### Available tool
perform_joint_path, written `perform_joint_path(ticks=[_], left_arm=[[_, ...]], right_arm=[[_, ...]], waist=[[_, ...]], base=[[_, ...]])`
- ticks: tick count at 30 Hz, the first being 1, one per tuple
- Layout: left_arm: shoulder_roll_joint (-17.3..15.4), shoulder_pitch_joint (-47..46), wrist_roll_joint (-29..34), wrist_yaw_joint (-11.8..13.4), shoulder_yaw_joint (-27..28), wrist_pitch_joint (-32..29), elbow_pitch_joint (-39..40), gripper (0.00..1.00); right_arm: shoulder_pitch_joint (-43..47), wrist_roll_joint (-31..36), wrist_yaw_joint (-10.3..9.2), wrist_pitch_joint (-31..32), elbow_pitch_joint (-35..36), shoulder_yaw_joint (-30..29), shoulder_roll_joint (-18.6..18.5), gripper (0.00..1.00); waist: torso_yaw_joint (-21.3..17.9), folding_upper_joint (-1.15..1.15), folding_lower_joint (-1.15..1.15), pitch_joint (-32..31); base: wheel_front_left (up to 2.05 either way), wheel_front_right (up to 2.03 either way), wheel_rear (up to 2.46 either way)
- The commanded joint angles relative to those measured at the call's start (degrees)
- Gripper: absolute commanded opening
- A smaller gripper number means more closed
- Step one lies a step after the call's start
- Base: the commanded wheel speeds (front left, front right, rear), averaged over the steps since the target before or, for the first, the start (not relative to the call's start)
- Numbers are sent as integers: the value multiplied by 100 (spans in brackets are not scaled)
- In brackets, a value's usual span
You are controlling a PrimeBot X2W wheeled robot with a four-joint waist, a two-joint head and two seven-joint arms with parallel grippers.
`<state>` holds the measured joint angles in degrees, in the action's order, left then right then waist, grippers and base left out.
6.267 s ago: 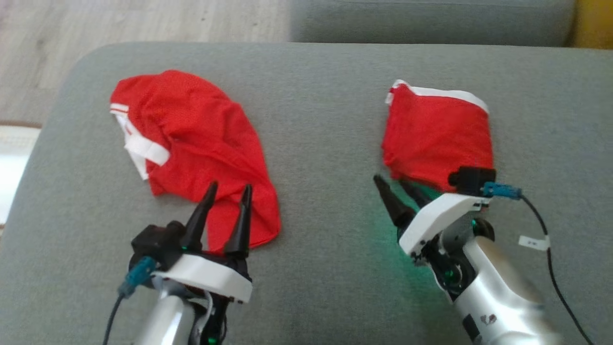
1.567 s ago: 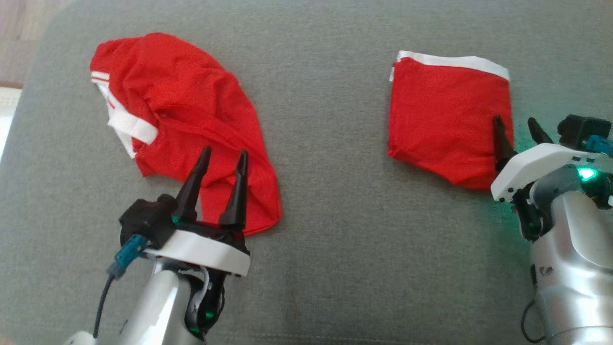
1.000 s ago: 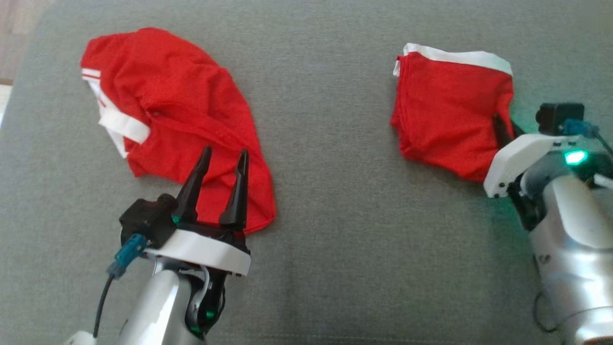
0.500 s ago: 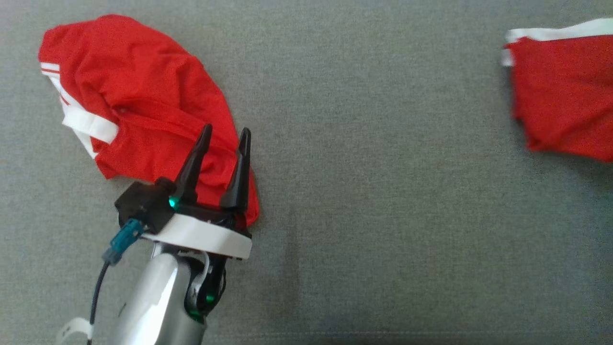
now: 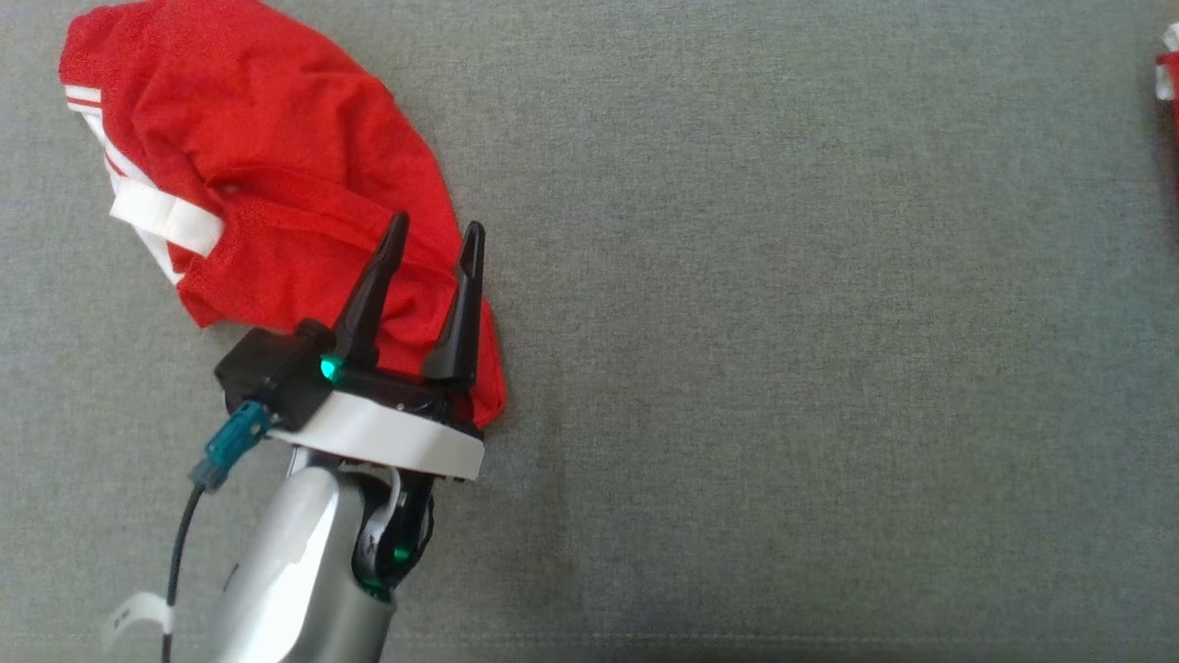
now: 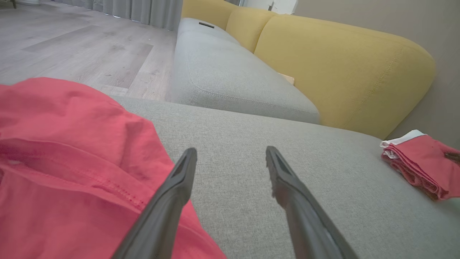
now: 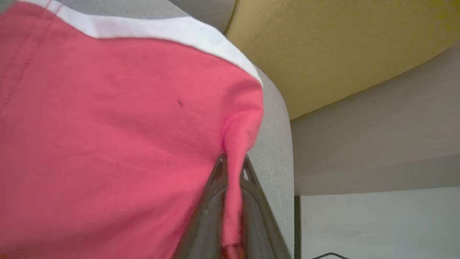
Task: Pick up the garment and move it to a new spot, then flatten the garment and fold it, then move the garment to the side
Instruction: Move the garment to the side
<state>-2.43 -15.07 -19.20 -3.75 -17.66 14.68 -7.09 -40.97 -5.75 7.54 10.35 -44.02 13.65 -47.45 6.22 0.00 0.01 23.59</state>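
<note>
The folded red garment (image 7: 118,118) with a white band lies on the cushion by my right gripper (image 7: 231,162), which is shut on a pinched fold of its edge. In the head view only a sliver of this garment (image 5: 1168,74) shows at the far right edge; in the left wrist view the folded garment (image 6: 424,162) sits at the cushion's far right. My left gripper (image 5: 437,226) stands open over the lower edge of a second, crumpled red garment (image 5: 267,175) with white stripes. Nothing lies between the left gripper's (image 6: 230,151) fingers, and the crumpled cloth (image 6: 72,162) lies to their left.
Both garments rest on a wide grey cushion (image 5: 783,322). Beyond it stand a second grey seat (image 6: 222,72) and a yellow sofa back (image 6: 341,64), with wooden floor (image 6: 72,46) to the left. The yellow back (image 7: 323,43) is close behind the folded garment.
The right gripper has carried the folded garment far to the right, almost out of the head view. The head view itself has shifted. The left gripper stays open over the crumpled garment.
</note>
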Motion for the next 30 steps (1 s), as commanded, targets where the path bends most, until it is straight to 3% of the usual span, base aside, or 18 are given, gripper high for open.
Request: perform_joint_path(ticks=[1,2,8,11,20,30], left_arm=[[-44,-158,39,-30,201,32,179,100],[-44,-158,39,-28,204,32,167,100],[-44,-109,42,-12,256,32,123,100],[-44,-50,52,-1,305,32,122,100],[-44,143,96,45,526,32,176,100],[-44,542,173,86,894,32,303,100]], right_arm=[[89,105,-5,37,128,-169,-189,46],[101,158,-5,51,127,-274,-146,100],[195,615,-5,-3,322,-872,195,100],[262,715,-5,-169,556,-1139,535,100],[592,409,-5,-957,1542,-1747,1824,100],[1790,40,-5,-1779,3133,-1509,3409,100]], waist=[[3,0,-1,-15],[3,0,-1,-37],[-54,0,-1,-296],[-113,0,-1,-509],[-257,0,-1,-1121],[-365,0,-1,-1756]], base=[[0,0,0],[0,0,0],[0,0,0],[0,0,0],[0,0,0],[0,0,0]])
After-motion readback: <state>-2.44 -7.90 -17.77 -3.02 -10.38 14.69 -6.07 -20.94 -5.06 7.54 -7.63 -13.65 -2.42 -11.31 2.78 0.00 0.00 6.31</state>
